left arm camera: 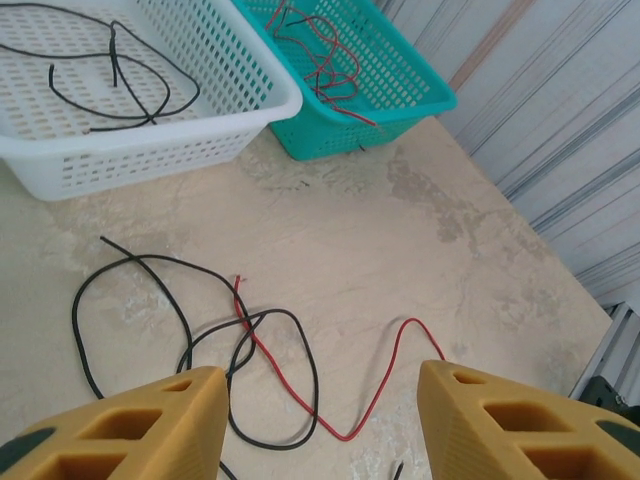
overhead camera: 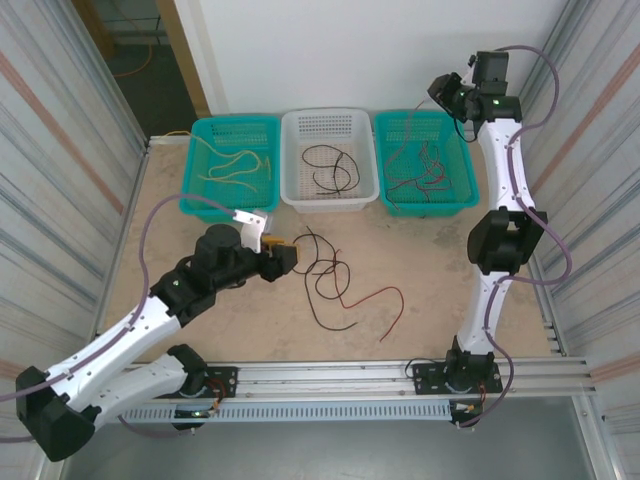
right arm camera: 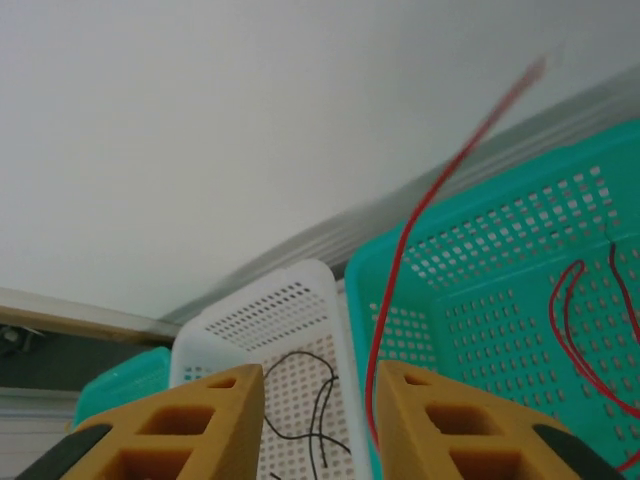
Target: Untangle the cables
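A tangle of cables lies on the table: looping black cable (overhead camera: pixel 325 280) crossed by a red cable (overhead camera: pixel 372 300). My left gripper (overhead camera: pixel 290 255) hovers at the tangle's left side, open and holding nothing. In the left wrist view the black loop (left arm camera: pixel 314 384) and the red cable (left arm camera: pixel 389 374) lie on the table between and beyond the fingers of the left gripper (left arm camera: pixel 320 385). My right gripper (overhead camera: pixel 443 92) is raised over the right teal basket (overhead camera: pixel 462 188). In its wrist view the right gripper (right arm camera: pixel 318 385) has its jaws apart, and a red cable (right arm camera: pixel 391 281) runs up along the right finger's inner face.
Three baskets line the back: a left teal basket (overhead camera: pixel 198 175) with yellowish cables (overhead camera: pixel 235 165), a white basket (overhead camera: pixel 298 190) with black cables (overhead camera: pixel 330 170), and the right teal one with red cables (overhead camera: pixel 425 178). Corrugated walls close both sides. A metal rail (overhead camera: pixel 330 385) runs along the near edge.
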`<state>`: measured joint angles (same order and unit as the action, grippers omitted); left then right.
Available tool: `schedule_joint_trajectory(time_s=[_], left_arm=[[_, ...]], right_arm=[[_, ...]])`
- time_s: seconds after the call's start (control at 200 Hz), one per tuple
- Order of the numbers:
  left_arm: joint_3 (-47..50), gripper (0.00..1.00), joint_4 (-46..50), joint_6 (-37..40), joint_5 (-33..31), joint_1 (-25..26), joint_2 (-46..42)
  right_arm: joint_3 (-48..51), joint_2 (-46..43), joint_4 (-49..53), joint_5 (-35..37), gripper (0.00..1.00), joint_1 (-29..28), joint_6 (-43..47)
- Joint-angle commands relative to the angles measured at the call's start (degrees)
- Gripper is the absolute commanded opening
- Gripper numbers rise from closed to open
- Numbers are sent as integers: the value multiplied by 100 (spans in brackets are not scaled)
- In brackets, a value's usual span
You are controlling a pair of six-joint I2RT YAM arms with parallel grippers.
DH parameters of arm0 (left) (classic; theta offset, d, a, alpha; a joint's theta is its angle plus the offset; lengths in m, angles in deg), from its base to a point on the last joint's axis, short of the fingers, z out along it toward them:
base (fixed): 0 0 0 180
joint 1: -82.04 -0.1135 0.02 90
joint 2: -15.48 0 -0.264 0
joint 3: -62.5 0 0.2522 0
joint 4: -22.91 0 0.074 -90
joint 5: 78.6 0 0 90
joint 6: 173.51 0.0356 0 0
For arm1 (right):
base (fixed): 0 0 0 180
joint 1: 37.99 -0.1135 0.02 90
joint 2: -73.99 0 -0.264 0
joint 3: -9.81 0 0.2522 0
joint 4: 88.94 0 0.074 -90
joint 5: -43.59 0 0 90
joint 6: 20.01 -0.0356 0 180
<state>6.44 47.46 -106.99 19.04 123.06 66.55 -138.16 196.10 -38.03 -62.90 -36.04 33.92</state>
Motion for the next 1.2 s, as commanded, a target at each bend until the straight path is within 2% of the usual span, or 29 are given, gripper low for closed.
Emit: schedule_joint_trajectory(time_s=[0.0, 0.13, 0.286, 0.421, 0.546, 0.566, 0.626, 0.726, 0.852, 1.102, 1.192], left_arm=[[-217, 53, 178, -86, -67, 49, 17], [-250, 52, 340, -150, -233, 47, 17], [-216, 52, 479, -149, -282, 51, 14], [-113, 50, 628, -277, -390, 39, 45], [25, 48, 673, -430, -485, 38, 77], [26, 48, 690, -457, -521, 30, 98], [40, 46, 747, -507, -607, 0, 155], [55, 44, 745, -601, -592, -65, 236], [145, 44, 581, -748, -510, -120, 224], [158, 42, 689, -941, -880, -168, 63], [56, 36, 735, -744, -761, -169, 46]], right_arm=[[-133, -160, 178, 71, 37, 24, -84], [381, -574, -8, 33, 36, 9, -93], [1829, -1628, -597, -29, 36, -269, 86], [3810, -2908, -1277, 206, 44, -1023, 523], [5326, -3701, -1660, 555, 50, -2034, 771], [5488, -3760, -1660, 610, 55, -2178, 792], [5884, -3823, -1527, 921, 61, -2694, 817], [6405, -3738, -1374, 1329, 59, -3345, 840], [6851, -3465, -1237, 1260, 56, -3808, 727], [7473, -2832, -1285, 1012, 50, -3965, 652], [7357, -2621, -1275, 968, 49, -3974, 711]])
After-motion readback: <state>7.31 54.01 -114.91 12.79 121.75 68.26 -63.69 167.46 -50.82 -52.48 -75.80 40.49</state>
